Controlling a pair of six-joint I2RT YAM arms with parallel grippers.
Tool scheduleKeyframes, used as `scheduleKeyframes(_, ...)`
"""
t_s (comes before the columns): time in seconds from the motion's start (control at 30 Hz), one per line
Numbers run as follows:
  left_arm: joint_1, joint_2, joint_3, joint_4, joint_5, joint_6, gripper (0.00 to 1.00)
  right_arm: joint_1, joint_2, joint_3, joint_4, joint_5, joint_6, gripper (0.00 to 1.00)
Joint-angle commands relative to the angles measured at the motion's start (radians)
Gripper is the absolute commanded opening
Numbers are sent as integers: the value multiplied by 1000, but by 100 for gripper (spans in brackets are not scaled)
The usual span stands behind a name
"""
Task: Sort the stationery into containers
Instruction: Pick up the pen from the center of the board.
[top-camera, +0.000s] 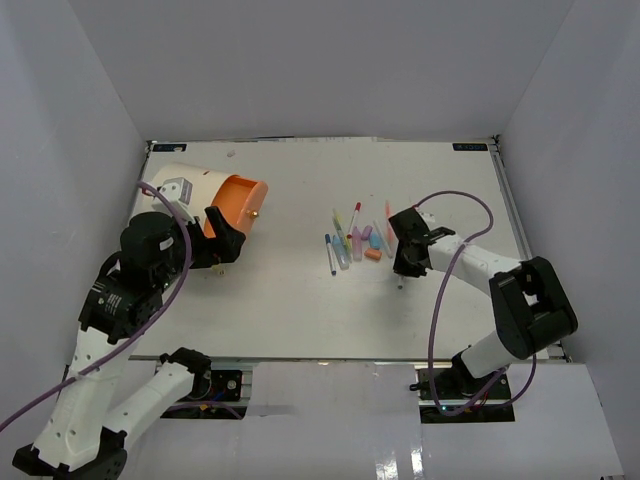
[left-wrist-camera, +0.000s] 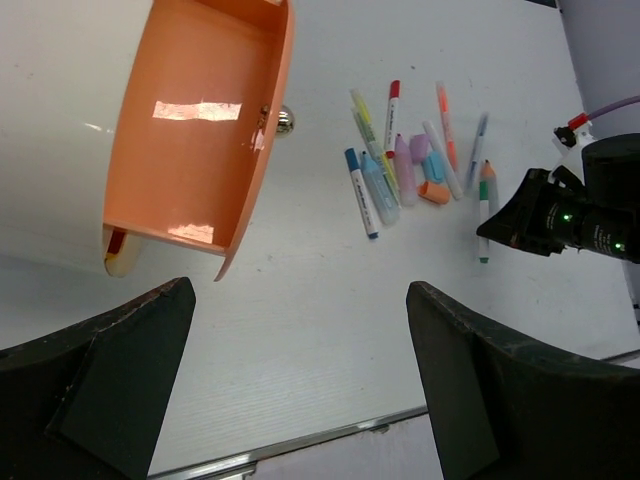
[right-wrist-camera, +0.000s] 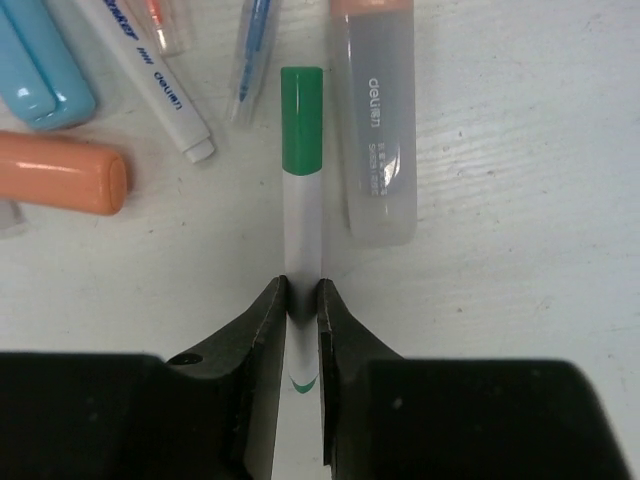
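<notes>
Plainly, the right pincer (right-wrist-camera: 302, 295) was pinched narrow on the white barrel of the green-capped pen (right-wrist-camera: 302, 180), one finger touching each side. The green cap pointed straight out beyond the fingertips. Whether the pen rested on the table (right-wrist-camera: 520, 260) or hung just above it, I could not tell.

Just beside the pen, on the right of that wrist view, lay a clear tube (right-wrist-camera: 380, 140). On the other side of the fingertips lay an orange block (right-wrist-camera: 60, 172), and farther out a blue block (right-wrist-camera: 40, 60), a white marker (right-wrist-camera: 150, 75) and a blue pen (right-wrist-camera: 255, 50).

The left pincer (left-wrist-camera: 300, 290) stood wide and held nothing. Ahead of its left finger lay the container (top-camera: 185, 195), with its orange drawer (left-wrist-camera: 190, 130) pulled open and a brass knob (left-wrist-camera: 285, 121) on the front. The other stationery (left-wrist-camera: 400, 170) lay ahead toward its right finger, well apart from both.
</notes>
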Motion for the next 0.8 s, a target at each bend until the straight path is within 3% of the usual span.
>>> scheduleKeyframes(0.0,3,27,68,4,131,-38,98,11,-106,5,-37,8,0,8)
scheduleKeyframes(0.27,3,193,194,84,372,-127,98,49,-367,49,55,-187,-146,8)
scheduleKeyframes(0.47,-34,305,194,243,457,-244,89,75,-487,63,262,-406,-176,9)
scheduleKeyframes(0.57,-132,360,212,320,359,-278,84,84,-510,54,375,-486,-178,9)
scheduleKeyframes(0.67,-337,445,264,351,201,-284,83,94,-519,48,469,-550,-179,10)
scheduleKeyframes(0.77,-397,504,274,397,118,-304,83,95,-528,35,536,-592,-169,10)
